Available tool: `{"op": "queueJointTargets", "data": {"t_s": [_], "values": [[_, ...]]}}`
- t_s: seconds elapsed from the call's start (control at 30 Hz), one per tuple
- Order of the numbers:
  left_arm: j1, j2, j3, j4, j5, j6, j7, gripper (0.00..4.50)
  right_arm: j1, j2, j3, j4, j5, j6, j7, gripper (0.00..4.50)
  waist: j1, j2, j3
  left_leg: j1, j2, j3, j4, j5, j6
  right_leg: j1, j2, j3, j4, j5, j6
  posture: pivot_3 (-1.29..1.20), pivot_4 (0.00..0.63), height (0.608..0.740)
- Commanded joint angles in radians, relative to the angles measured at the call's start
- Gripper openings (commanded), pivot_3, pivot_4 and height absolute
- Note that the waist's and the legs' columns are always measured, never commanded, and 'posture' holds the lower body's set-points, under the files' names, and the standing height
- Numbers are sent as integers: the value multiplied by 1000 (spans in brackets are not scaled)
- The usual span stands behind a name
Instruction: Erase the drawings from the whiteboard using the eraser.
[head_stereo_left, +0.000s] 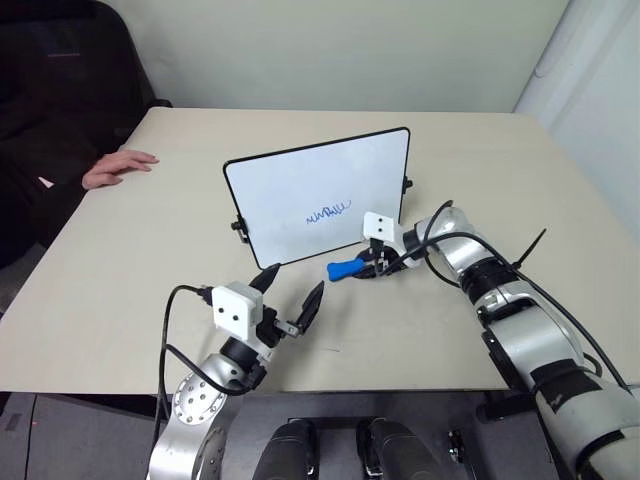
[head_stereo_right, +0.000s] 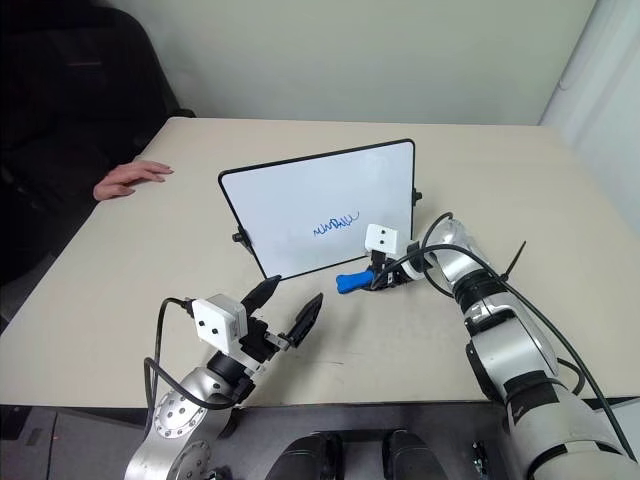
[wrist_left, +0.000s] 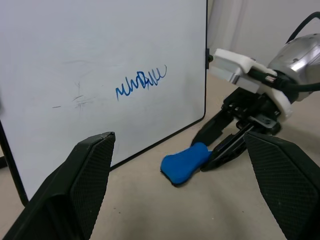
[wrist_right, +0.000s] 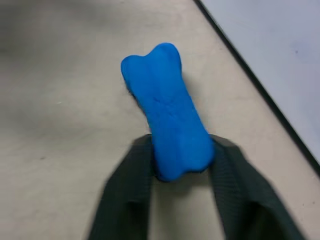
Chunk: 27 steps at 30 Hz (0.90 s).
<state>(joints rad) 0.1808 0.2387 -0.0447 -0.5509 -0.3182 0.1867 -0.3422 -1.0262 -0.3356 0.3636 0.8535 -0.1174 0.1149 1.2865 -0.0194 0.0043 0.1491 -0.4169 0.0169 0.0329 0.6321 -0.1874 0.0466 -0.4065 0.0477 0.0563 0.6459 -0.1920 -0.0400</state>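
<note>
**Eraser pinched at one end, scribble not yet touched**

The eraser (wrist_right: 167, 112) lies flat on the beige surface (head_stereo_left: 120, 260), just in front of the lower edge of the whiteboard (head_stereo_left: 300, 190). The right gripper (wrist_right: 180, 160) has its jaws closed against the eraser's near lobe, one finger on each side, while the far lobe sticks out free. Whether the grip is fully tight is hard to judge, as the fingers are slightly blurred.

The eraser is a bright blue, bone-shaped block, narrowed at the waist, with rounded matte lobes. It looks light and likely a little soft, so it should give slightly under pressure rather than slip. A hold at the waist would probably be steadier for wiping than this hold at the end, which could let the block pivot when pressed on the board.

The whiteboard is stiff, smooth and glossy, with a thin black frame, rounded corners and small side knobs; it stands tilted and could rock or slide if pushed hard. The drawings (wrist_left: 140, 82) are a short blue zigzag low on the board.

The left gripper (head_stereo_left: 290, 295) hovers with jaws open and empty, near the robot's body. A person's hand (head_stereo_left: 118, 165) rests on the far left of the surface.
</note>
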Motion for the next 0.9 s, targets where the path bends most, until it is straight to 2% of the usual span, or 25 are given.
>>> {"op": "queueJointTargets", "data": {"t_s": [0.03,0.27,0.47,0.6,0.9], "values": [[3,4,-4,-48,-3,-2,-3,4500,49,-28,-30,-170,41,66,29,895,0,0,0,0,0,0,0,0,0,0,0,0,0,0,0,0,150,740],[10,4,-3,-54,12,-11,10,4500,194,-93,-57,-520,87,298,13,895,-1,0,0,1,0,0,0,0,0,1,0,-1,0,-1,0,0,150,740],[25,-9,9,-67,1,-16,21,4500,340,-105,-195,-850,179,569,-148,895,-1,0,0,4,0,0,-1,3,0,5,0,-1,0,-1,1,0,150,740],[36,-8,19,-88,-5,-16,25,4500,428,-78,-290,-1006,246,734,-278,895,-1,0,0,9,0,0,-1,3,0,9,0,-1,0,-7,11,0,150,740],[35,-5,27,-91,-7,-10,24,4500,586,-66,-346,-1256,303,964,-508,895,1,0,0,12,0,0,-2,3,-1,11,0,-1,0,-8,12,0,150,740]]}}
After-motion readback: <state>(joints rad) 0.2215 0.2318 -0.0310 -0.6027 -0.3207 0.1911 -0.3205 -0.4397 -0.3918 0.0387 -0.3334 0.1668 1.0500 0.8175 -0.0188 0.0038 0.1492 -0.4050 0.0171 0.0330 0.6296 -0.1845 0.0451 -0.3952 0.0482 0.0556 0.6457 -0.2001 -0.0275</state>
